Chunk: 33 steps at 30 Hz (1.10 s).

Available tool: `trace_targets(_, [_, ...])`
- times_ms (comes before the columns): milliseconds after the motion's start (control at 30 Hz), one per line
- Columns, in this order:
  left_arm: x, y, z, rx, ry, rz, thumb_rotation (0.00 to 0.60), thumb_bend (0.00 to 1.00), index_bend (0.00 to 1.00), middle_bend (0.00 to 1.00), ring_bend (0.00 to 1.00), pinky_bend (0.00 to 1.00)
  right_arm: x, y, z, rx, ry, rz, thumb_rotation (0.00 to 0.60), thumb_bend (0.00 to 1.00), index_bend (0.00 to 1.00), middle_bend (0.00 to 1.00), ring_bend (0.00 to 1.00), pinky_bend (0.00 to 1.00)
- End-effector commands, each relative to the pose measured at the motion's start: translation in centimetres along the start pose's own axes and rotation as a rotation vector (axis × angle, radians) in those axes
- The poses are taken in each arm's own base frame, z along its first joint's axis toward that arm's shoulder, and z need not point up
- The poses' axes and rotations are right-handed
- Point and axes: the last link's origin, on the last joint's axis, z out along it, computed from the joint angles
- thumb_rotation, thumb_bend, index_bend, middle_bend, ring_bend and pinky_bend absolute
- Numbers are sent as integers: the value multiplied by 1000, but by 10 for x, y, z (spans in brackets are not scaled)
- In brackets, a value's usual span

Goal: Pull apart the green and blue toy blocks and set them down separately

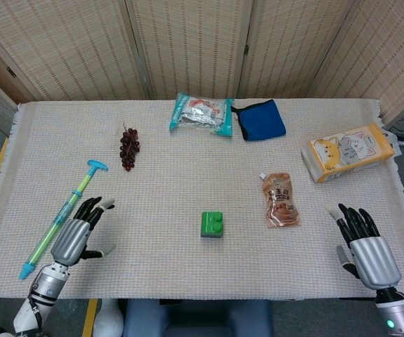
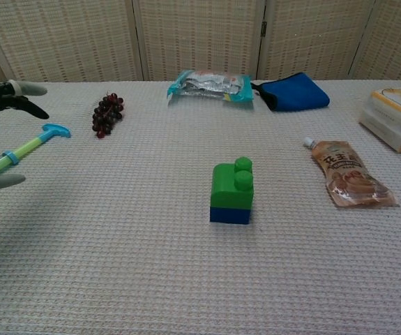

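green block (image 2: 233, 183) stacked on blue block (image 2: 229, 214), left hand (image 1: 77, 236) and right hand (image 1: 365, 243) both spread, empty

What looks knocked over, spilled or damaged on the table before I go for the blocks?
Nothing stands out. The green block sits squarely on the blue block, upright and still joined. The brown pouch lies flat with no spill visible. Both the left hand and right hand hold nothing.

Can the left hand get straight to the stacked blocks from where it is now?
Probably yes. The left hand is open, and only bare cloth lies between it and the green block stacked on the blue block; the toy pump lies on its other side.
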Motion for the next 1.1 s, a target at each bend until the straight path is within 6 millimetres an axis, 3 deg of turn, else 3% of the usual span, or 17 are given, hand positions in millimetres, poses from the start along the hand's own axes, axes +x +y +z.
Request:
trace_targets(33, [-11,10,27,40,13,-114,600,253,134,272,24,0,3,3,3,-10,1,13,600,557,0,0,0,0])
trace_targets(367, [-57,41,61,73,-87,-171,600,250,139,273,11,0,8,16,16,-56,11,47,600,556,0,0,0,0])
trace_targets(1100, [-121,108,101,15,-121,-265,600,234,139,273,5,0,17,34,20,-94,-4,117,600,557,0,0,0,0])
